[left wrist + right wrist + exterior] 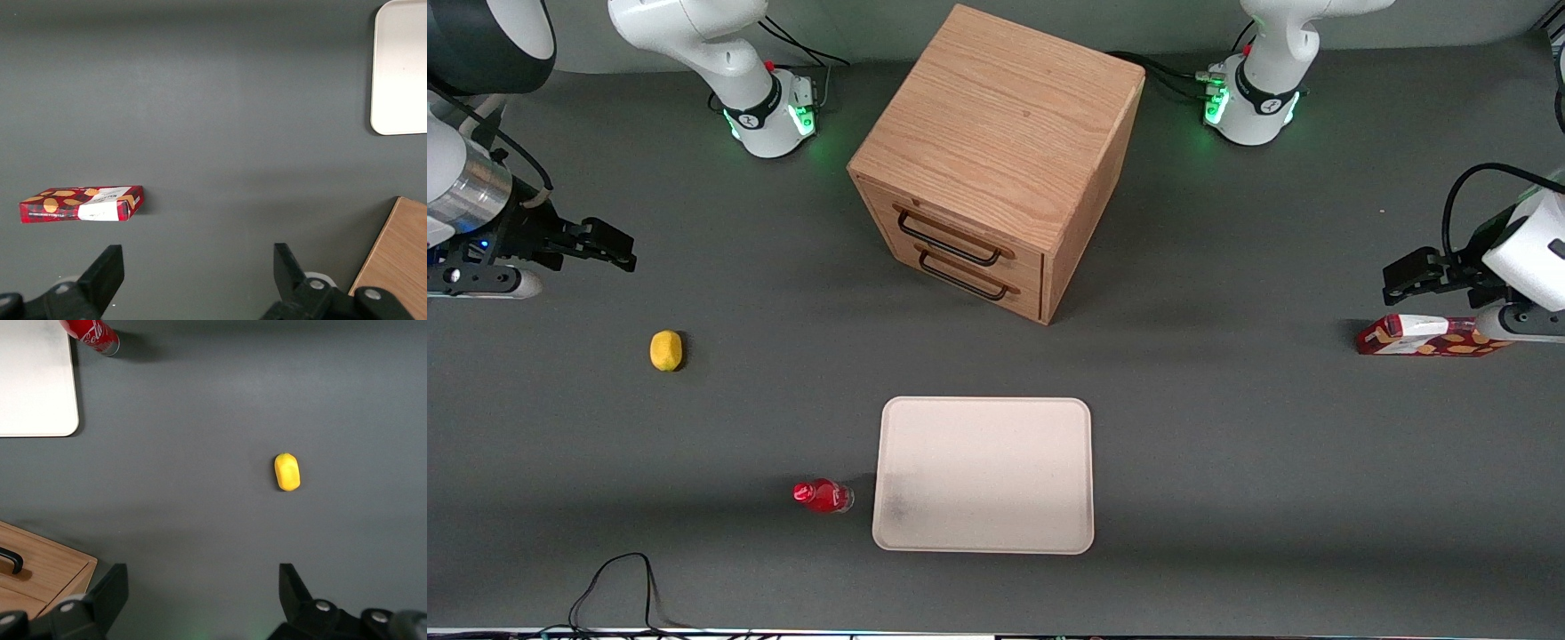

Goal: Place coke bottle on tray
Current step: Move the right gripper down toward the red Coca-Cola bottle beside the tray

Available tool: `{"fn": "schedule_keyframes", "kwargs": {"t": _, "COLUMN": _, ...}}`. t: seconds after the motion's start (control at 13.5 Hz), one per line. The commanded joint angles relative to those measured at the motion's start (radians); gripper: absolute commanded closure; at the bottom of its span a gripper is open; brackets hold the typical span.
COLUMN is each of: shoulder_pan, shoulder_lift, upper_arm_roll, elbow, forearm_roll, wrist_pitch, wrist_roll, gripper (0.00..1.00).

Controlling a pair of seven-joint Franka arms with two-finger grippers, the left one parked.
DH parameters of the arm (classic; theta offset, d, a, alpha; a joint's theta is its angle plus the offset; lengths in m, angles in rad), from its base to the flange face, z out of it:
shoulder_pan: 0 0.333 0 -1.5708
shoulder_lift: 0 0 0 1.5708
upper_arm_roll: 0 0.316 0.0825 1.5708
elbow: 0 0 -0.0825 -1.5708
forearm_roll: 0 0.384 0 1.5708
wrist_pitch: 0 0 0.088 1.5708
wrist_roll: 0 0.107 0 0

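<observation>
The coke bottle (823, 496), tiny with a red cap, red label and clear base, stands upright on the table beside the tray, at the tray's edge toward the working arm's end. It also shows in the right wrist view (90, 335). The tray (984, 474) is flat, pale beige, with a grey smudge, and bare; its corner shows in the right wrist view (37, 387). My right gripper (609, 247) is open and empty, high over the working arm's end of the table, farther from the front camera than the bottle. Its fingers (110, 590) stand wide apart.
A yellow lemon-like ball (665, 350) lies between my gripper and the bottle. A wooden drawer box (996, 160) with two black handles stands mid-table, farther from the camera than the tray. A flat red carton (1427, 336) lies toward the parked arm's end.
</observation>
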Motion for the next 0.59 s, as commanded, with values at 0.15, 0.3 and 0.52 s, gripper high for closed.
{"fn": "schedule_keyframes", "kwargs": {"t": 0.15, "shoulder_pan": 0.0, "shoulder_lift": 0.02, "upper_arm_roll": -0.005, "elbow": 0.051, "forearm_roll": 0.038, "wrist_pitch": -0.022, "wrist_roll": 0.008, "gripper": 0.0}}
{"fn": "schedule_keyframes", "kwargs": {"t": 0.3, "shoulder_pan": 0.0, "shoulder_lift": 0.087, "upper_arm_roll": -0.003, "elbow": 0.143, "forearm_roll": 0.038, "wrist_pitch": -0.022, "wrist_roll": 0.003, "gripper": 0.0}}
{"fn": "schedule_keyframes", "kwargs": {"t": 0.52, "shoulder_pan": 0.0, "shoulder_lift": 0.229, "upper_arm_roll": 0.0, "elbow": 0.316, "forearm_roll": 0.114, "wrist_pitch": -0.01, "wrist_roll": -0.05, "gripper": 0.0}}
